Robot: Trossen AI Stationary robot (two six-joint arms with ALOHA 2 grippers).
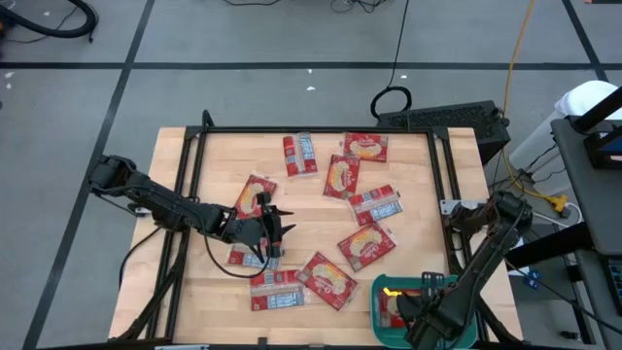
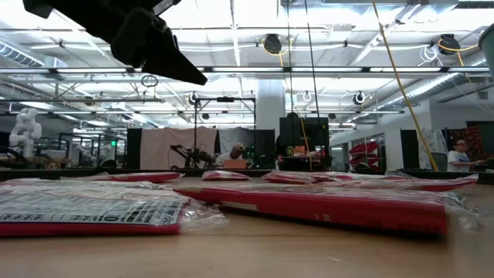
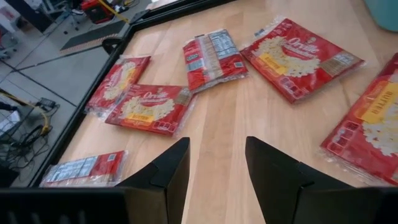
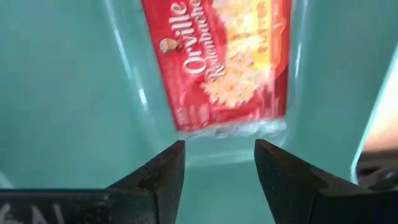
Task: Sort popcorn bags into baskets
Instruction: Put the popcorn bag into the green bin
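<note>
Several red popcorn bags lie flat on the wooden table, among them one (image 1: 341, 176) at the far middle, one (image 1: 366, 244) right of centre and one (image 1: 276, 289) at the near edge. My left gripper (image 1: 275, 227) (image 3: 217, 174) hovers open above bare wood at the table's left middle, between two bags (image 1: 255, 197) (image 1: 245, 255). At the near right corner my right gripper (image 1: 413, 303) (image 4: 219, 162) points down into the teal basket (image 1: 376, 301) (image 4: 62, 93), open. A blurred bag (image 4: 224, 62) shows inside the basket below its fingers, apart from them.
A black frame rail (image 1: 194, 185) borders the table on its left, far and right sides. A dark box (image 1: 442, 119) sits beyond the far right corner. In the low view, bags (image 2: 93, 208) (image 2: 324, 201) lie close in front. Bare wood (image 1: 311, 228) lies open at the table's centre.
</note>
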